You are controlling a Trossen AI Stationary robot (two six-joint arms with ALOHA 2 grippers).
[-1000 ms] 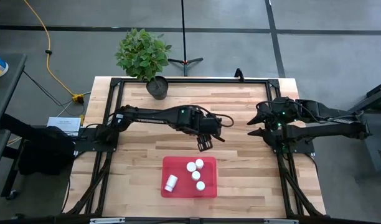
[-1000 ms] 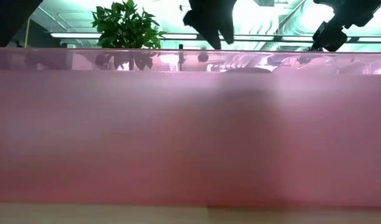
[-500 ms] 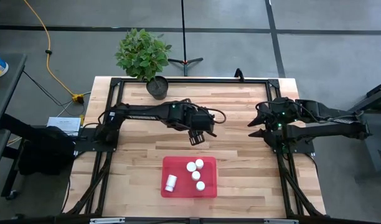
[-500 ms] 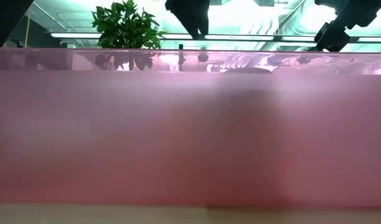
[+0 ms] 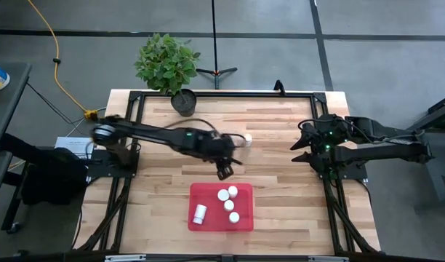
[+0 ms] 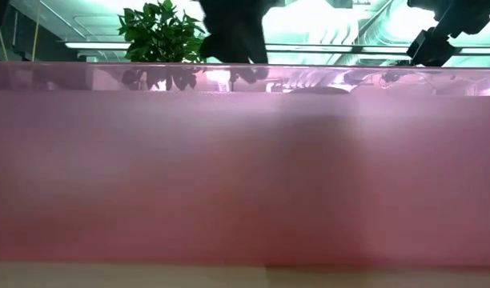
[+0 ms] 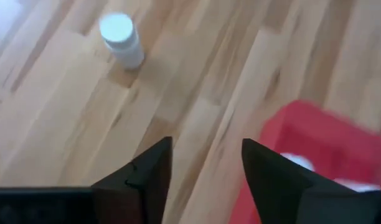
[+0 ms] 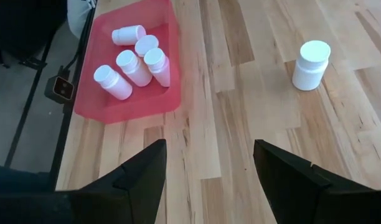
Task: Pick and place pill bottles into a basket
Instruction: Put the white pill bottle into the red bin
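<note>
The left gripper [image 5: 223, 172] has swung back from the basket [image 5: 244, 218], fingers apart and empty, near the lone pill bottle [image 5: 247, 138].

Bystanders around the work table

A leafy green plant [image 5: 165, 61] in a dark round pot [image 5: 184, 102] stands at the far left corner of the wooden table [image 5: 281, 189]. Beyond the far edge, a black tripod stand [image 5: 216, 71] rests on the grey floor, and a yellow cable [image 5: 57, 58] runs across the floor at far left.
</note>
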